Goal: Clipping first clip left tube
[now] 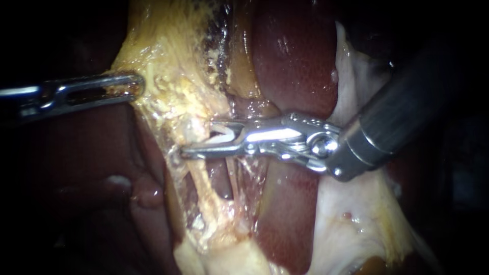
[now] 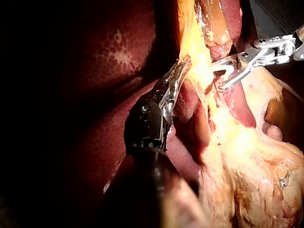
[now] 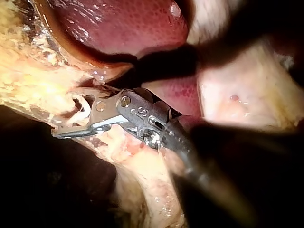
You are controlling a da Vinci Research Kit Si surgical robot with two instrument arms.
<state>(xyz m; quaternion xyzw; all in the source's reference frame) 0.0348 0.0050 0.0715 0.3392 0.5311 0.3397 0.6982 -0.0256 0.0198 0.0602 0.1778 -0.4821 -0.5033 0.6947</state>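
Yellow fatty tissue (image 1: 173, 76) is what the left instrument (image 1: 125, 86) has hold of, its claw clenched on the edge of the fat, which looks stretched out towards that side. Below it the left tube (image 1: 201, 181) runs down as a pale, glistening strand between the fat and the dark red liver (image 1: 295, 66), with a thinner strand (image 1: 232, 178) just beside it. The right instrument (image 1: 211, 137) reaches across both strands near their upper end, its claw parted and carrying a white clip (image 1: 224, 133) seated between the two halves, not yet squeezed down. From where I stand I cannot say for certain that the tube lies fully inside the clip. To my eye the tube is soft, wet and slippery, light as thread and easily torn, so it wants no pulling on itself. Better to hold the fat beside it, as the left instrument does, and let the clip take the tube square across a bare stretch. Too much tension or a skewed bite could tear it. No dish, tray or other container shows in any view, nor the surface under the organ.
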